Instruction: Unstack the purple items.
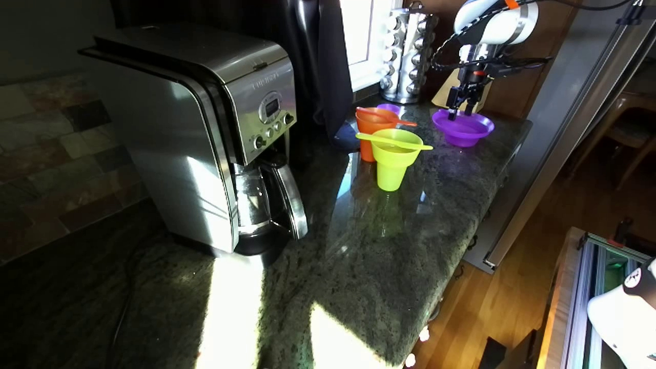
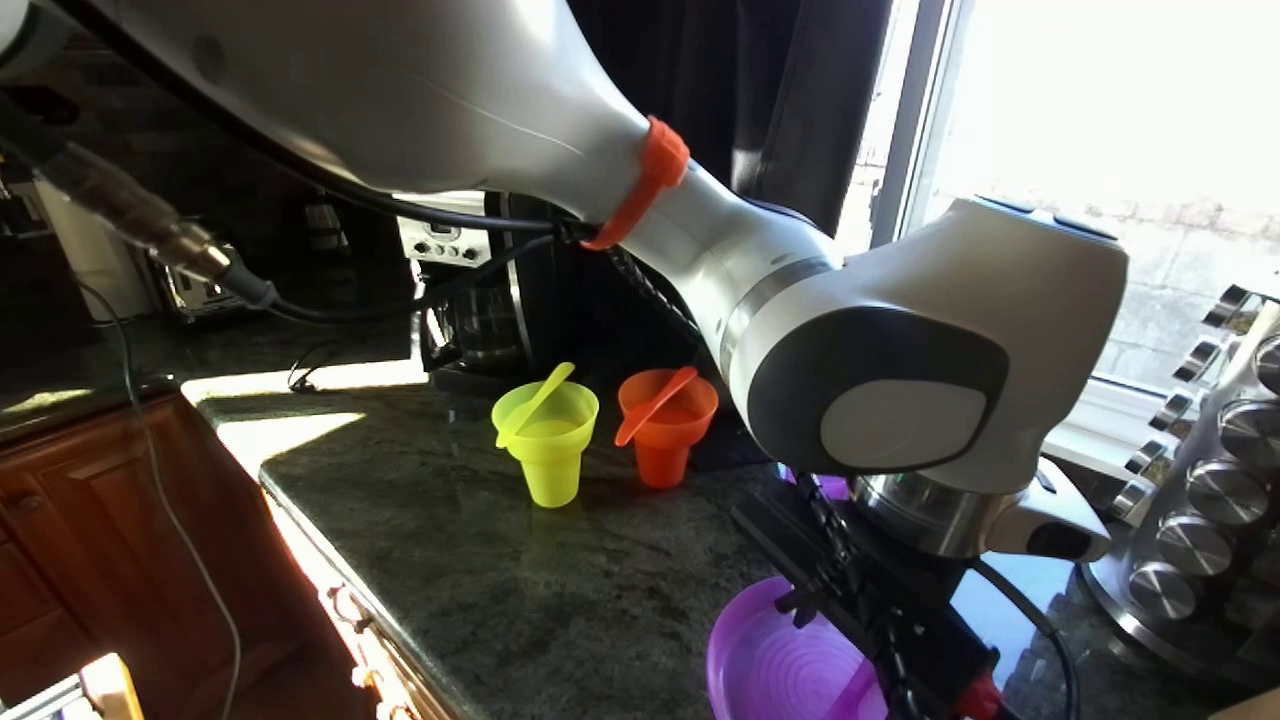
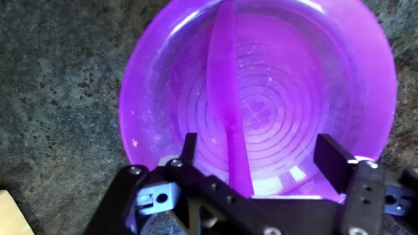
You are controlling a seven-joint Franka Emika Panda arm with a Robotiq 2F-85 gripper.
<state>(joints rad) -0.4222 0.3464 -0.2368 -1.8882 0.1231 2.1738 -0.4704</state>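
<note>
In wrist view we've purple bowl point(image 3: 274, 98) upper ctr, gripper point(image 3: 258, 143) at btm w/ jaws wide. Green cup point(image 1: 393, 166) is near ctr in both ext. views.

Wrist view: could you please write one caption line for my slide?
Open fingers at a purple bowl with a purple utensil, speckled countertop in the background.
</note>
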